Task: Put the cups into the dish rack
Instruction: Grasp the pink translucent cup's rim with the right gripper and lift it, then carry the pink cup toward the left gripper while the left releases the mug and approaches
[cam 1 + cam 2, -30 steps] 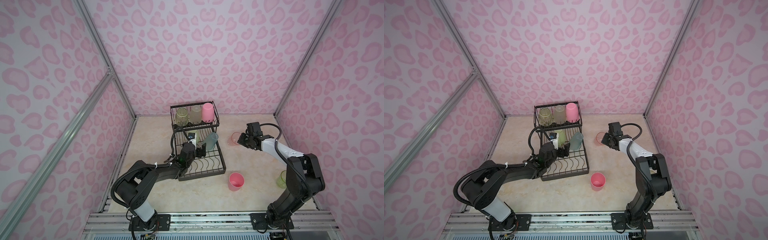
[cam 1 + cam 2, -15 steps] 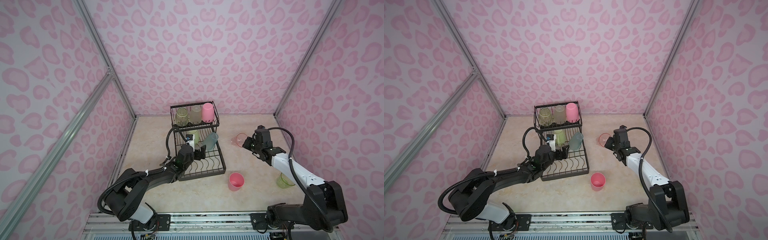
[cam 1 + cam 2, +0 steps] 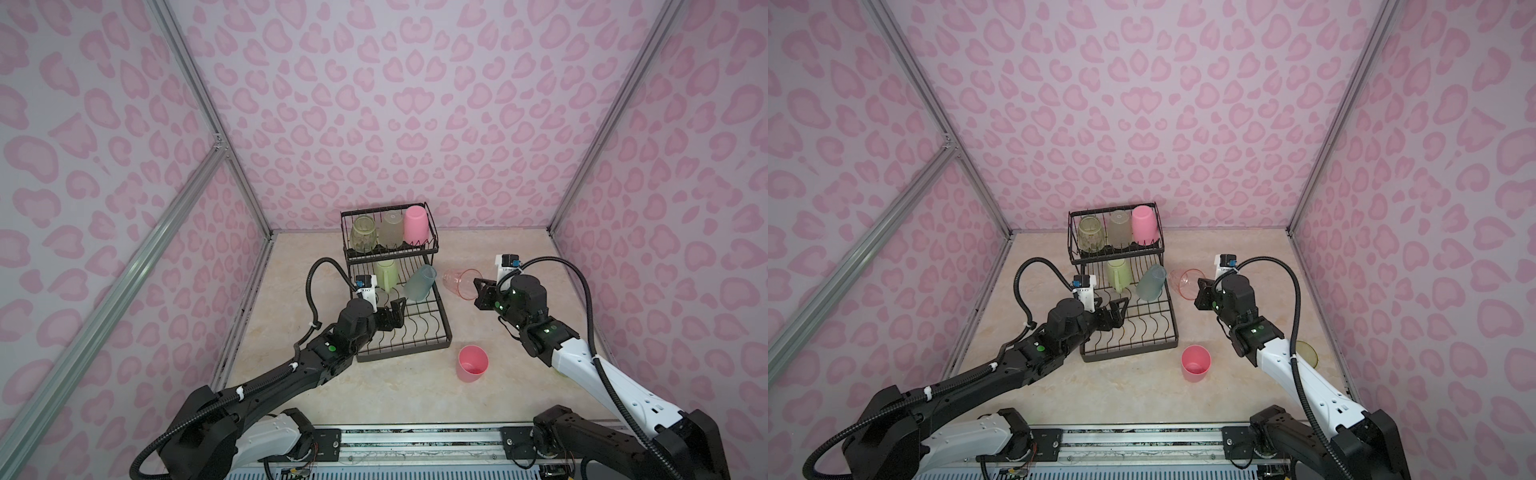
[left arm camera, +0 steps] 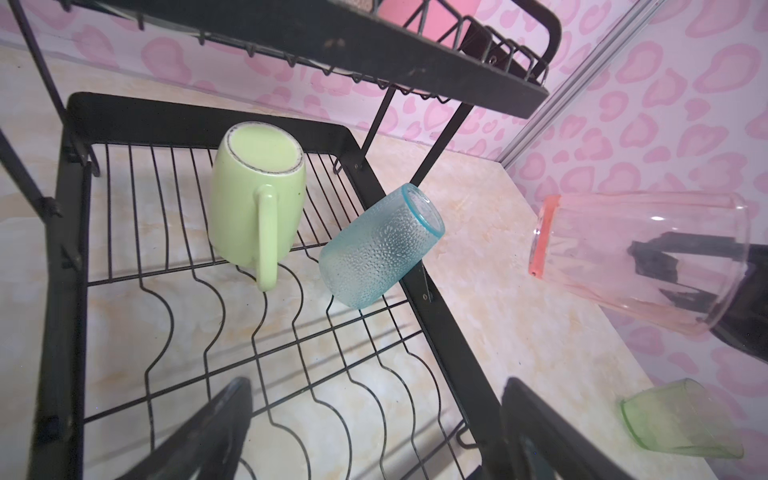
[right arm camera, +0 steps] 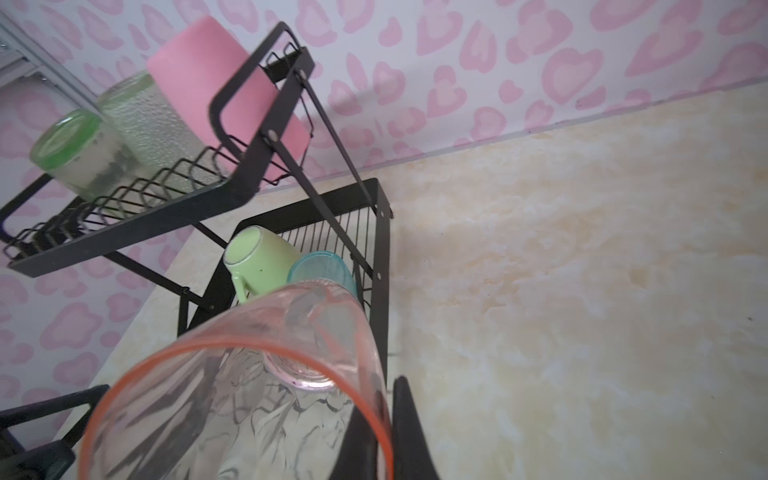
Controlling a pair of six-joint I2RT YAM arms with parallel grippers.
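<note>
Pink heart-print walls, beige marbled tabletop. The dish rack sits at the back centre.

- Raised basket: three cups, all upside down: ribbed yellow-green cup, frosted grey cup, upper pink cup.
- Lower tray: green mug upside down at the back, handle towards the front. Teal cup is tilted and leans on the tray's right rim. The wavy-divider section in front holds no cups.
- Left gripper: jaws spread wide, nothing in them, low over the dividers.
- Right gripper: clamped on the wall of the pink-orange cup at its mouth, one finger inside and one outside. The cup is in the air on its side, just right of the rack.
- On the table: loose pink cup upright in front of the rack's right corner. Loose yellow-green cup lies on its side by the right wall.

Hard to see: the right forearm hides most of the loose yellow-green cup in the top left view. In the right wrist view the held cup blocks most of the teal cup.
</note>
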